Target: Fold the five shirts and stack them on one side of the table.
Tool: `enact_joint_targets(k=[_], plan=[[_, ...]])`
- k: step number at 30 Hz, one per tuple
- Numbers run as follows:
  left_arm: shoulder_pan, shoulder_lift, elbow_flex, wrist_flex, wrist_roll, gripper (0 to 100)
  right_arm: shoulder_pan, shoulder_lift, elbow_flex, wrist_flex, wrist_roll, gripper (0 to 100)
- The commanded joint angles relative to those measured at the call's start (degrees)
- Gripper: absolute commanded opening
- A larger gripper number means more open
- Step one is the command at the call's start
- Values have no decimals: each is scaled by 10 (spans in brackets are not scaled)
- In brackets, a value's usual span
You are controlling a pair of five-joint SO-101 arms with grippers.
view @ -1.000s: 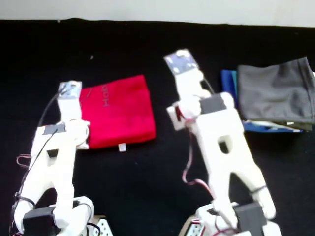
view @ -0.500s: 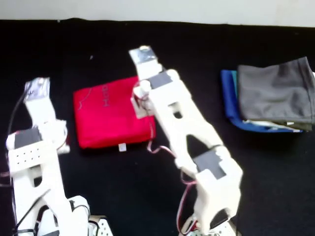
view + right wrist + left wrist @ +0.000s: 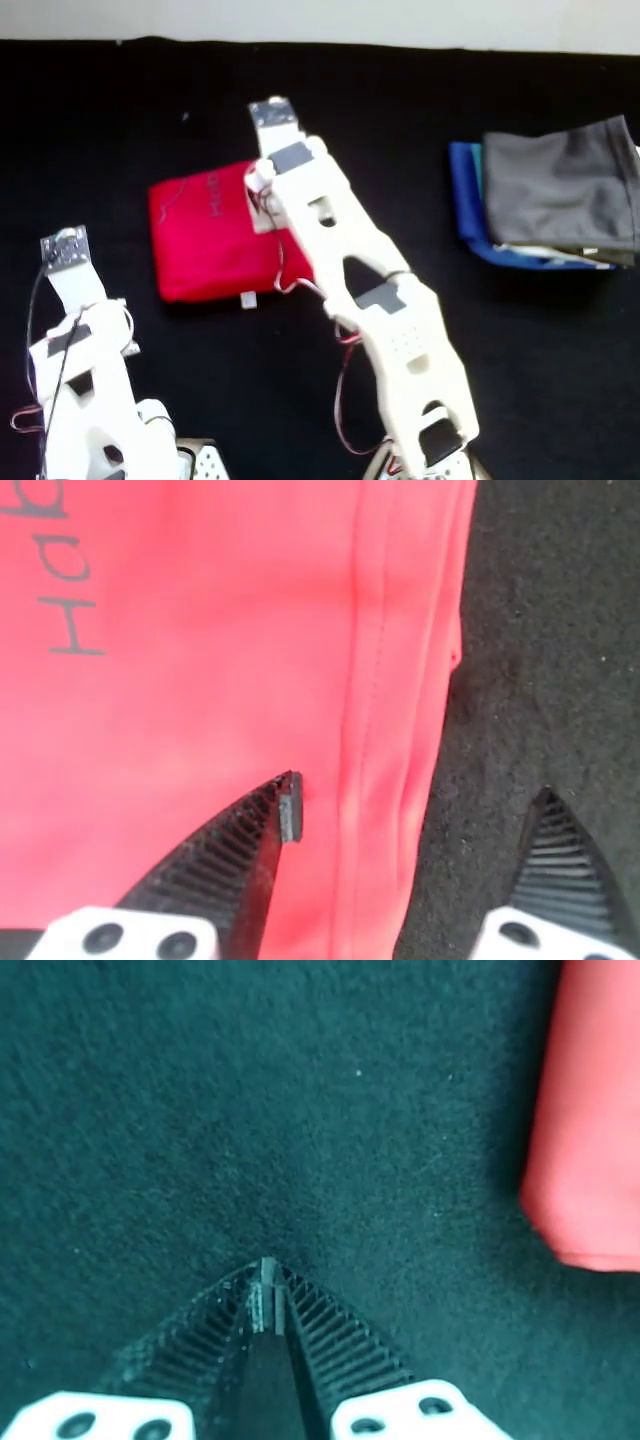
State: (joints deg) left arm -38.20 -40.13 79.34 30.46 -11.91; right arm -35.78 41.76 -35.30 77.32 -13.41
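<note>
Wrist views reveal the right hand (image 3: pixel 420 800) spread wide over the red shirt (image 3: pixel 200 680), the left hand (image 3: pixel 266 1295) closed.

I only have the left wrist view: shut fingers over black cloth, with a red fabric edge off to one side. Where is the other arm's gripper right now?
Observer: The right gripper is open, straddling the edge of the folded red shirt, with one finger over fabric and one over the black tablecloth.
Operator: Is anything stacked yet?
Observer: Yes. A pile lies apart from the red one, beyond the right arm, with a folded grey shirt on top and a blue shirt beneath.
</note>
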Motion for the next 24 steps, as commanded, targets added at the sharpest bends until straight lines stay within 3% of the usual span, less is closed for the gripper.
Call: enact_joint_targets(k=[1,17,19,22,24], plan=[[-1,-7,6,-25,-4,9,-5,16,-44,-14,-7,335],[-1,-7,8,-25,-4,8,-3,167,-143,-20,-4,320],[-1,-7,8,-25,-4,8,-3,169,-143,-13,-3,239],[-1,-7,8,-25,-4,8,-3,169,-143,-7,-3,37],[-1,-7,8,-25,-4,8,-3,167,-143,0,-3,19]])
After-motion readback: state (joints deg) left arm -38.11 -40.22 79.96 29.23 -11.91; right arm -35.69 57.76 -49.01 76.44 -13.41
